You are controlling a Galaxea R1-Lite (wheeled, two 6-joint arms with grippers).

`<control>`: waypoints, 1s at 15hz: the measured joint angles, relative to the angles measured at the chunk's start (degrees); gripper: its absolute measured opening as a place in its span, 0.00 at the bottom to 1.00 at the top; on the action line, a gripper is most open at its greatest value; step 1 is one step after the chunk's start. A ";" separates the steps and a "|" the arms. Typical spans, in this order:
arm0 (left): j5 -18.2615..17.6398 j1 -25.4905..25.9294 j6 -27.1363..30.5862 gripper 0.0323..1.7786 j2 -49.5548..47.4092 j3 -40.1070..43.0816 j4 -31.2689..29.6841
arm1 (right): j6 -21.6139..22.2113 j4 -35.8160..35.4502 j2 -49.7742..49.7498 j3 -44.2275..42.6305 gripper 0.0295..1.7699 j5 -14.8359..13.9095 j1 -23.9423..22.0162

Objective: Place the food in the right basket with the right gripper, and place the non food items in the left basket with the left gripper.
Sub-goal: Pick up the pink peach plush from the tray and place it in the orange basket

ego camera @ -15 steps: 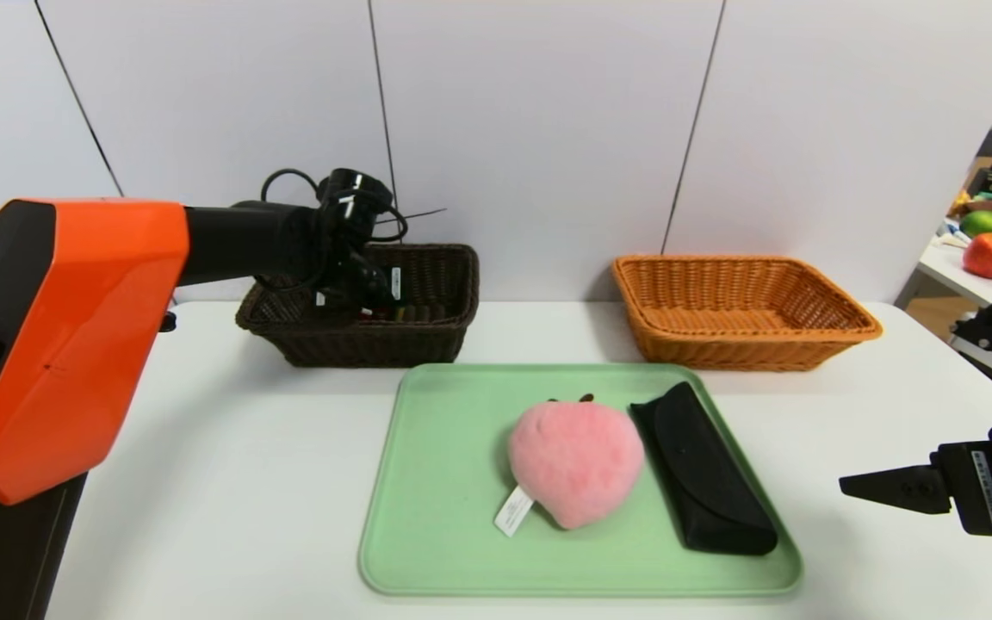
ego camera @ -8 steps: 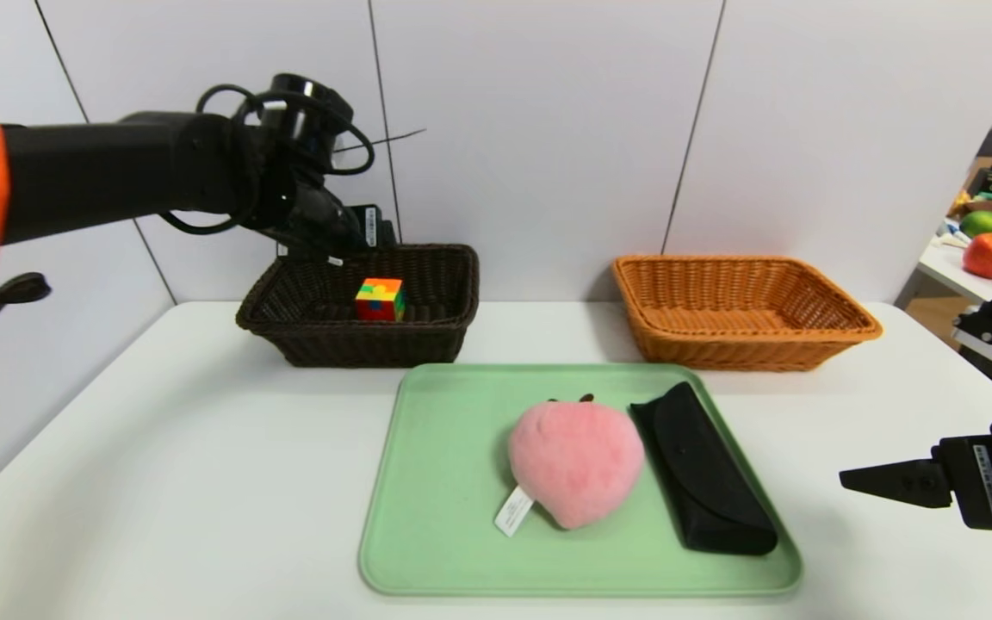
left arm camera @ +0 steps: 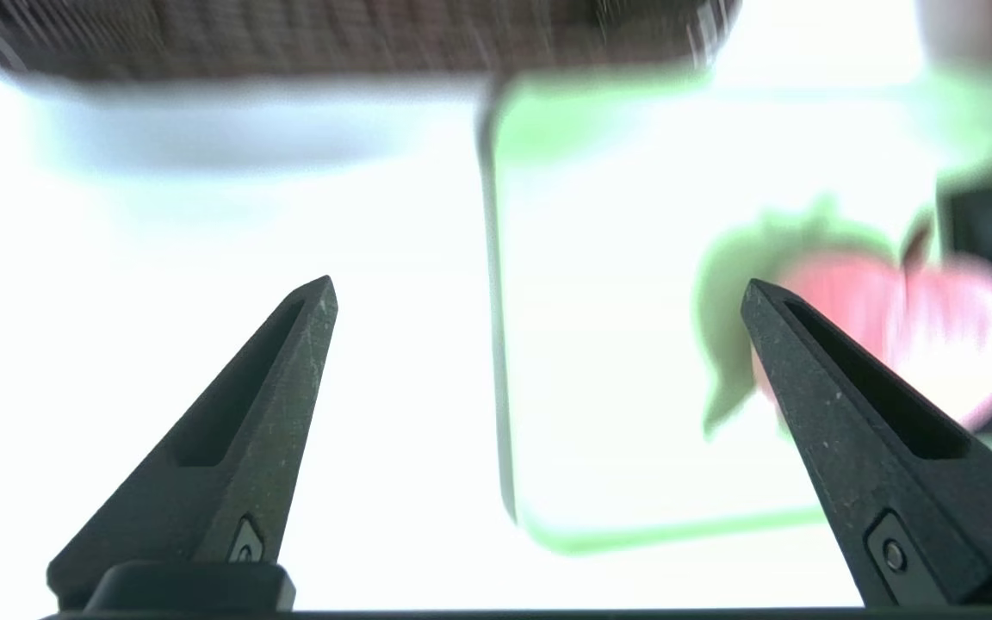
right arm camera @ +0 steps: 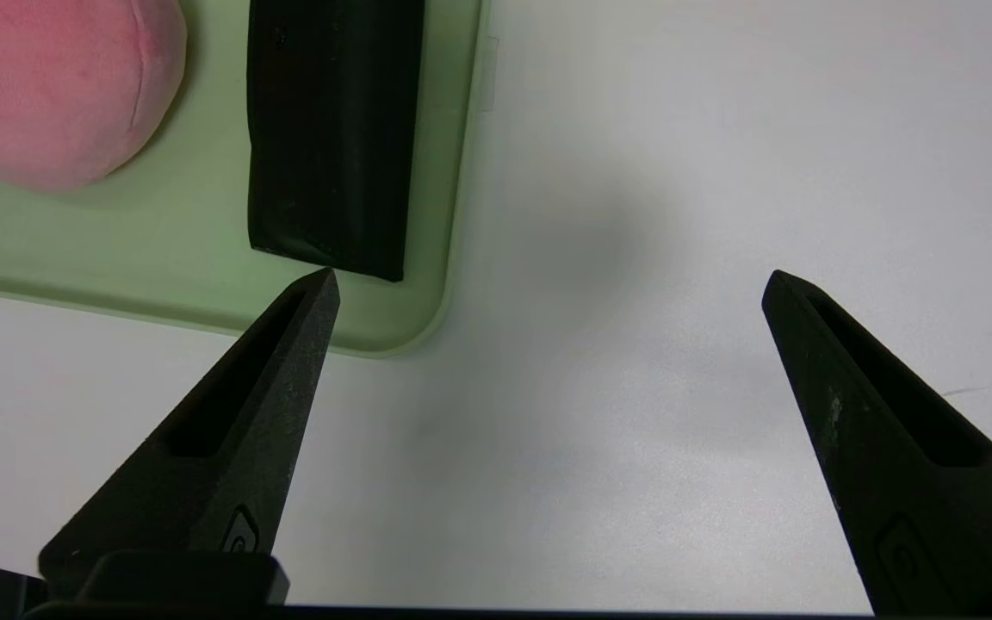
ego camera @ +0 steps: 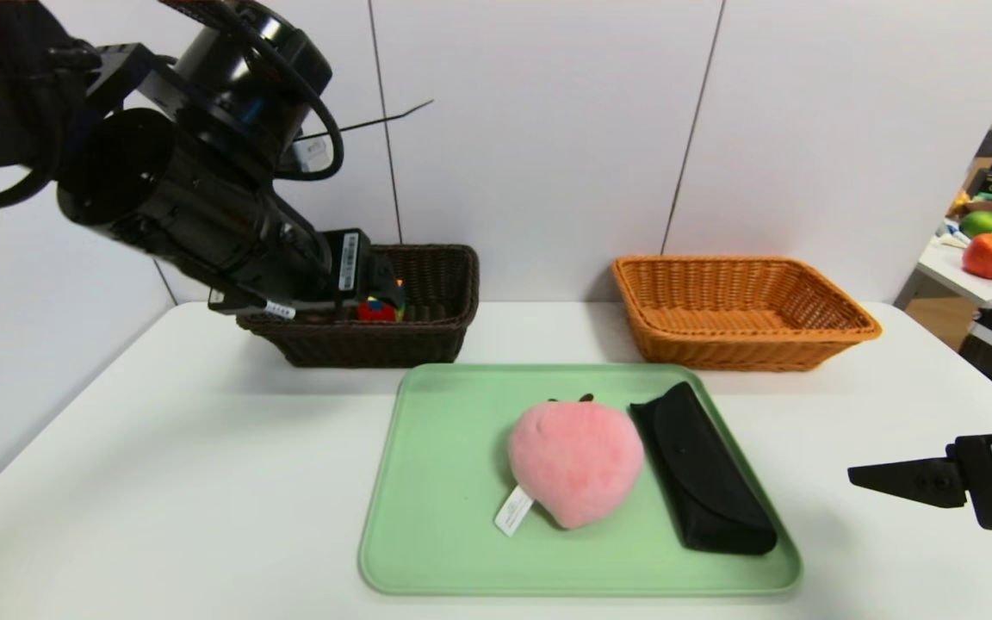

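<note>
Both fingers of left claw (left arm camera: 539, 288) wide apart, empty.

We see a pink plush peach (ego camera: 576, 463) and black case (ego camera: 703, 469) on a mint-green tray (ego camera: 436, 517), beside dark-brown (ego camera: 427, 331) and orange (ego camera: 746, 310) baskets.

Two baskets, one dark brown (ego camera: 427, 331) at eleven o'clock, one orange (ego camera: 741, 314) at one o'clock, one green tray (ego camera: 444, 482), one pink plush peach (ego camera: 575, 461), one black case (ego camera: 703, 469), one colour cube (ego camera: 380, 308), two hands, left (left arm camera: 539, 288), right (right arm camera: 548, 284).
</note>
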 joint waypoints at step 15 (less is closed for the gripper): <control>-3.15 -12.69 -2.27 0.95 -18.92 28.48 -5.32 | 0.26 -5.69 4.47 -4.84 0.96 -0.63 16.49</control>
